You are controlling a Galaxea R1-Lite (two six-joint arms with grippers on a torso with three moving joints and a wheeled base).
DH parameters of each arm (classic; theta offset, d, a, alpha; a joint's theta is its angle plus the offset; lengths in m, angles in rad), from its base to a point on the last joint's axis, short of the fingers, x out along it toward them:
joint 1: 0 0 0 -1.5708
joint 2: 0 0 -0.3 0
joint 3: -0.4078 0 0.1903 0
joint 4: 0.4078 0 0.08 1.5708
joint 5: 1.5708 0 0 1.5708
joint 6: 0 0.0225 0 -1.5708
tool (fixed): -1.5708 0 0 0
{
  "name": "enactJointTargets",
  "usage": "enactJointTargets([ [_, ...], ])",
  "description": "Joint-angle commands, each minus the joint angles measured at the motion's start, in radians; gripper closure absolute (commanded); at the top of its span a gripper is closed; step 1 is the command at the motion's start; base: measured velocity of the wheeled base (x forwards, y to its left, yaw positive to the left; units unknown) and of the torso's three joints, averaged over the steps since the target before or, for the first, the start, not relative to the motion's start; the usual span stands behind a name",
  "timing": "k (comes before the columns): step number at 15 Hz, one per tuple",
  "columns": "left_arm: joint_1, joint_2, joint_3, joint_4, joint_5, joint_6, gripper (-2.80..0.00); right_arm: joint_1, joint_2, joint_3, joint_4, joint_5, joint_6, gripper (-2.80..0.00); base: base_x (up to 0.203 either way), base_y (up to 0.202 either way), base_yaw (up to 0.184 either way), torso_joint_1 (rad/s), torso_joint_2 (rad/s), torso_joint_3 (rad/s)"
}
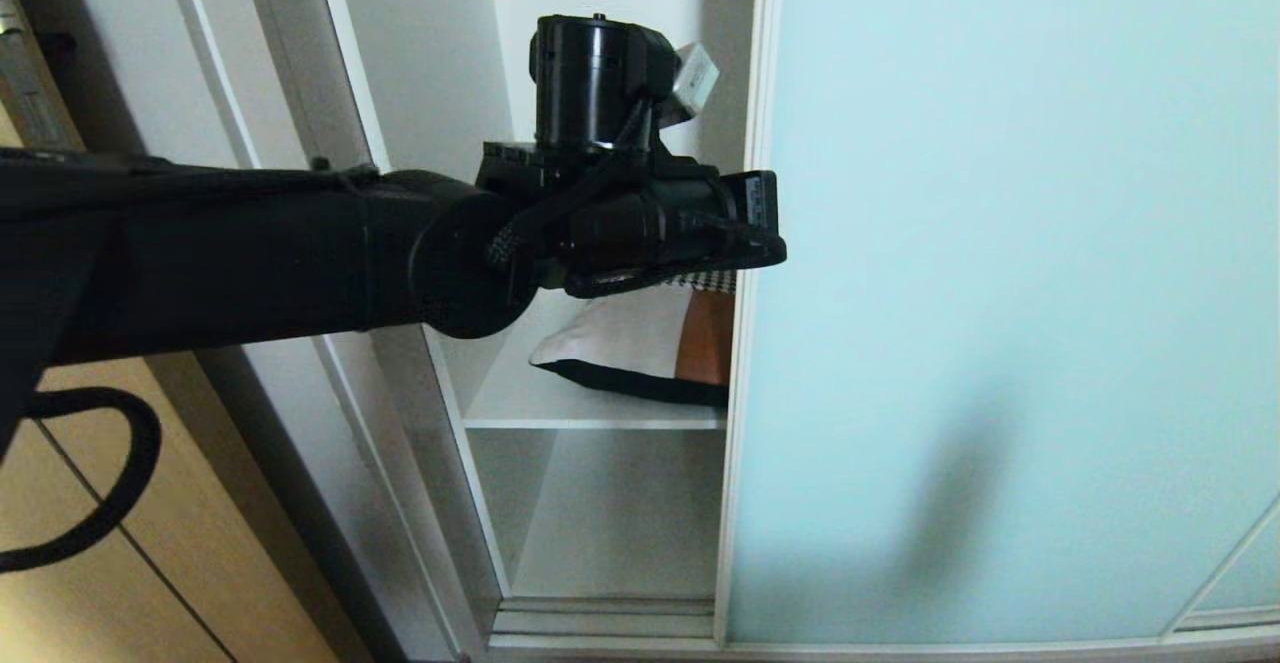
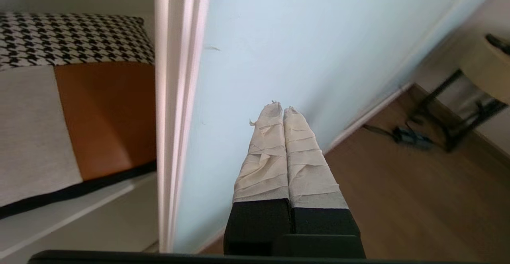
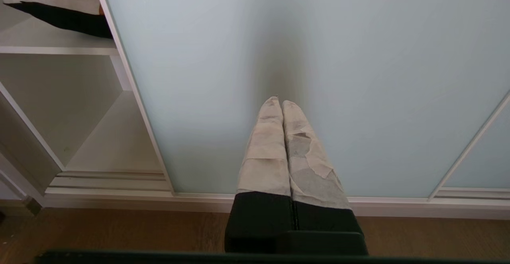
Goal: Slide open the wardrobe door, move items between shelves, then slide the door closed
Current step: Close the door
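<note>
Head view: the left arm reaches across from the left, and its black wrist housing covers the upper part of the wardrobe opening, so the left hand itself cannot be made out here. The sliding wardrobe door, frosted pale aqua glass in a slim silver frame, fills the right side and is partly open. Through the gap, a patchwork cushion lies on a white shelf; only its cream panel, a strip of rust-orange, a sliver of houndstooth and its dark underside show, the rest is hidden behind the arm and the door's edge. A lower shelf sits below. A tan wooden door is cut off at lower left.

Left wrist view: the left hand has its tape-wrapped fingers pressed together, holding nothing, close to the aqua glass just beside the door's silver edge frame; whether the tips touch the glass cannot be told. Past that edge, the cushion's black-and-white houndstooth panel appears, which the head view mostly hides. Wood floor and a blurred stool lie beyond.

Right wrist view: the right hand, not seen from the head, has its taped fingers pressed together and empty, pointing at the door glass low near the bottom track. Only a corner of the cushion peeks in.
</note>
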Motion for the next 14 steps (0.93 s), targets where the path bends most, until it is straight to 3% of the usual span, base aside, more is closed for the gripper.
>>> enactJointTargets([
  [1,-0.001,0.045,-0.032,-0.003,0.013,-0.006,0.00,0.000,0.001,0.001,0.000,0.000,0.000,0.00,0.000,0.000,0.000,0.000,0.00,0.000],
  [5,-0.001,0.105,-0.107,-0.003,0.095,-0.010,0.00,0.000,0.001,0.002,0.000,0.000,0.000,0.00,0.000,0.000,0.000,0.000,0.00,0.000],
  [14,-0.001,0.181,-0.183,-0.004,0.128,-0.013,0.00,-0.001,0.001,0.001,0.000,0.000,0.000,0.00,0.000,0.000,0.000,0.000,0.00,0.000],
])
